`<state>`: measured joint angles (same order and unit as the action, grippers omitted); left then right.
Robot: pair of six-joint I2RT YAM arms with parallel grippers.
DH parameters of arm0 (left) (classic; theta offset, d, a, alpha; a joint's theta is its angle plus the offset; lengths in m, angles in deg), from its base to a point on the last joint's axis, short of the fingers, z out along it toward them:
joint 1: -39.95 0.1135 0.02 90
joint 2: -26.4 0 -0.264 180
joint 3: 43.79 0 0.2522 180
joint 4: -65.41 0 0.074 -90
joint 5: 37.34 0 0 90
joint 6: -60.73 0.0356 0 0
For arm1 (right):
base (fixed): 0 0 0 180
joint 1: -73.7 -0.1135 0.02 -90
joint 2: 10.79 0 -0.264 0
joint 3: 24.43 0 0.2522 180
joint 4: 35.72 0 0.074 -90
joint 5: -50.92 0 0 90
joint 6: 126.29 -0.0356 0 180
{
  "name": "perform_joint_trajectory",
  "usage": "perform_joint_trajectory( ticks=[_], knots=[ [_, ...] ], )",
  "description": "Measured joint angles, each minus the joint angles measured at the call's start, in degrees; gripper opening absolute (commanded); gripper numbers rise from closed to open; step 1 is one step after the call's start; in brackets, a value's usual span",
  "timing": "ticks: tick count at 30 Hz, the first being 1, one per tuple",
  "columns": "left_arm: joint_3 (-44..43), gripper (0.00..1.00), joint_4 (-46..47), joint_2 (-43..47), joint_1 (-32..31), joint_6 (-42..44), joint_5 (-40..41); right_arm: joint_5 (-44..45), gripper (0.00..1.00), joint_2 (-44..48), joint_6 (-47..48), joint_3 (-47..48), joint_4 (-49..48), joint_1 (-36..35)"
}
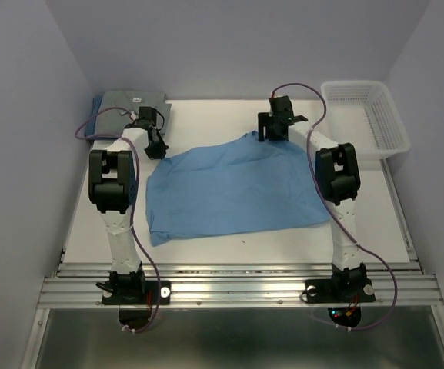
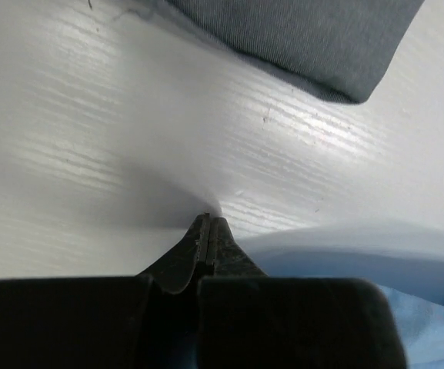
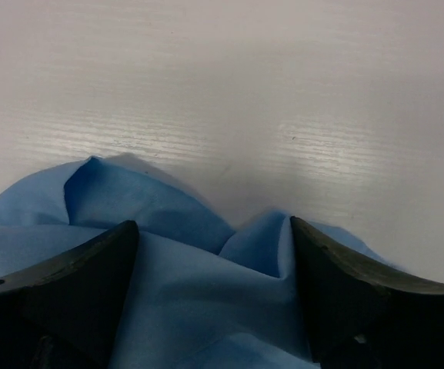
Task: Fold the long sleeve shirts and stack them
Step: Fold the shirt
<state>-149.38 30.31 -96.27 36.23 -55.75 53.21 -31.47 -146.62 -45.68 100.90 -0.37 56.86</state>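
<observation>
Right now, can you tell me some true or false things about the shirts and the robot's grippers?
1. The light blue shirt lies spread out on the table. True.
2. The grey shirt is inside the white mesh basket. False: it lies folded at the table's far left corner, and the white mesh basket stands at the far right.
3. The right gripper is open, with the light blue shirt between its fingers. True.
4. The left gripper is wide open. False: its fingers are pressed together.
</observation>
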Motion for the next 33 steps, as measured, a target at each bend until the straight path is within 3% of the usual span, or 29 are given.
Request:
perform_joint_trajectory(
  ticks=[1,2,7,16,26,33],
  knots=[
    [0.63,0.0,0.07,0.46,-0.07,-0.02,-0.13,-0.09,0.62,0.22,0.22,-0.02,0.0,0.0],
    [1.33,0.0,0.0,0.96,-0.22,-0.02,-0.17,-0.17,0.42,0.5,0.76,-0.02,-0.17,0.0],
    [1.75,0.0,-0.52,2.82,-0.46,0.09,0.7,-0.81,0.01,2.05,3.06,0.02,-1.25,0.0],
    [1.92,0.0,-1.07,10.49,-0.44,0.04,2.38,-2.29,0.01,8.39,7.13,-3.41,-5.84,0.0],
    [16.59,0.0,1.97,24.74,-1.01,-1.44,2.95,-6.16,0.01,30.88,9.38,-29.75,-23.06,0.0],
    [31.58,0.0,5.03,31.65,-3.02,-3.52,2.67,-7.67,0.01,36.11,7.56,-43.78,-30.34,0.0]
  ],
)
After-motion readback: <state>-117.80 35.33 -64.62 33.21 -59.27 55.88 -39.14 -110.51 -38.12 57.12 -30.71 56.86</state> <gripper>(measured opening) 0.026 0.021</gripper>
